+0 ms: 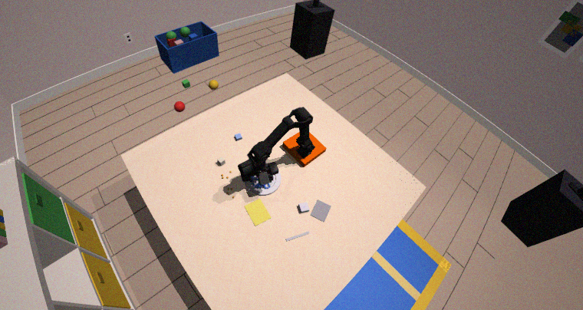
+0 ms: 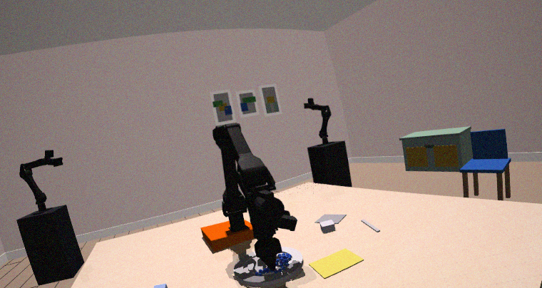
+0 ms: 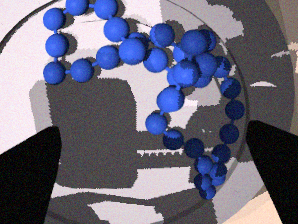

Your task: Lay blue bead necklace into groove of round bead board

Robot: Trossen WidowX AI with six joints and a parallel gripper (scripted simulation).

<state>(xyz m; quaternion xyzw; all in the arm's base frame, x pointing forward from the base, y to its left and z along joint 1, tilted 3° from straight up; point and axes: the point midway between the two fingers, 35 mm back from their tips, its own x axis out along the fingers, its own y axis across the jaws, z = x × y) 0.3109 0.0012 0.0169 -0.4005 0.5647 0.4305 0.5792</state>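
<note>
Blue bead necklace (image 2: 283,259) (image 3: 186,73) heaped on the round white bead board (image 1: 275,182) (image 2: 297,261) (image 3: 25,107), not yet laid as a ring (beads bunched), black hand (image 1: 263,179) (image 2: 271,265) (image 3: 157,133) spread open above.

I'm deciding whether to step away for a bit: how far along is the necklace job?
Done: the necklace is on the board.
In hand: nothing; the gripper is open above the board, fingers wide apart on either side of some beads.
Left: laying it into the groove, since the beads bunch in clumps and loops instead of one round ring.
</note>
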